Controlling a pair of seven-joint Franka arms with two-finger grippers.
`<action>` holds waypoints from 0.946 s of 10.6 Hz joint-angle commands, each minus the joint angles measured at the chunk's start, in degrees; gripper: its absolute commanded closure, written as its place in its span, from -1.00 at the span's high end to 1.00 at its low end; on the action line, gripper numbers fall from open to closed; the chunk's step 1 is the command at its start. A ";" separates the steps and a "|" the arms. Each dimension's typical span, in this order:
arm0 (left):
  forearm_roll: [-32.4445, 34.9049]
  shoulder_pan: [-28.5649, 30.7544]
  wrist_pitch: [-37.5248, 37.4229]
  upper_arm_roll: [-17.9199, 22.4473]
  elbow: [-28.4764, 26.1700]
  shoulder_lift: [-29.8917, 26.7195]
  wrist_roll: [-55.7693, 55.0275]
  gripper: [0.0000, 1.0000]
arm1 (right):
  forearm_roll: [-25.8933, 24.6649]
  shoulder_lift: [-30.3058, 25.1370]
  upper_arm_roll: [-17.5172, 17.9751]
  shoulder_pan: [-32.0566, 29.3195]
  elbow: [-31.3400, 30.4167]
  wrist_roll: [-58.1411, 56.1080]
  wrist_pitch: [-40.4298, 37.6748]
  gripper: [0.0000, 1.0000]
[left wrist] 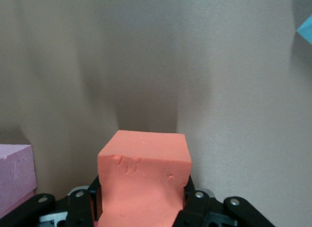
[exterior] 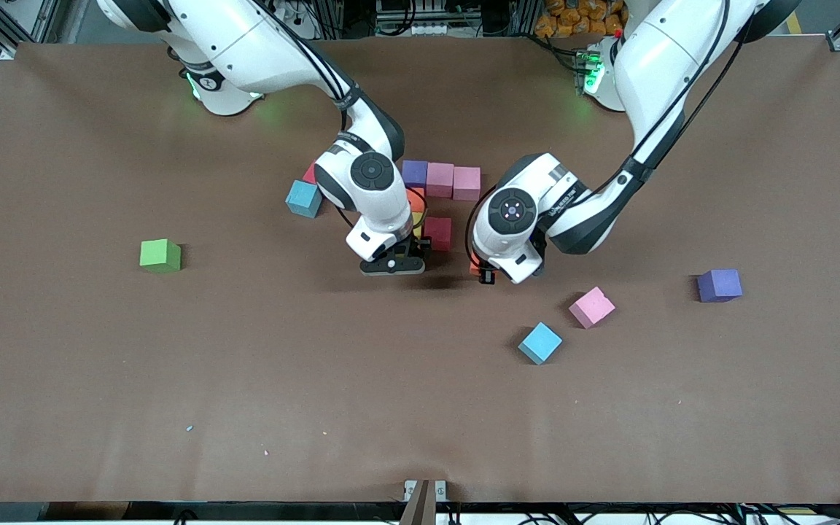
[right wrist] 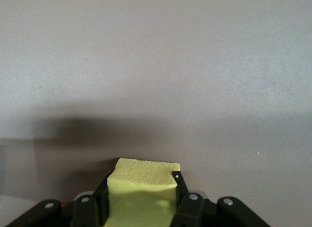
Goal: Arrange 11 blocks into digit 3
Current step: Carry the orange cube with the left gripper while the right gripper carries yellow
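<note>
Matte foam orange cube (left wrist: 144,180) in left hand (left wrist: 141,207), yellow cube (right wrist: 142,193) in right hand (right wrist: 141,207)

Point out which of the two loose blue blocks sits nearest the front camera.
It is the lighter blue block, lying beside the loose pink block toward the left arm's end of the table. The other blue block sits farther from the camera, against the partly built figure.

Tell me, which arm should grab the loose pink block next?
Left, probably: its gripper hangs nearest the pink block, but first must place its orange block. The right gripper holds a yellow block.
</note>
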 commanded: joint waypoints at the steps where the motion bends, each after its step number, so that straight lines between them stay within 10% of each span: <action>1: -0.84 0.09 3.09 0.18 -4.89 -3.62 -4.10 -1.00 | -1.11 -1.70 -0.09 0.34 -1.90 1.59 0.53 -0.86; 10: 0.04 -0.70 8.81 -0.69 -10.07 -4.68 -10.10 -1.00 | -1.11 -1.43 0.43 0.35 -1.46 1.59 0.62 -0.86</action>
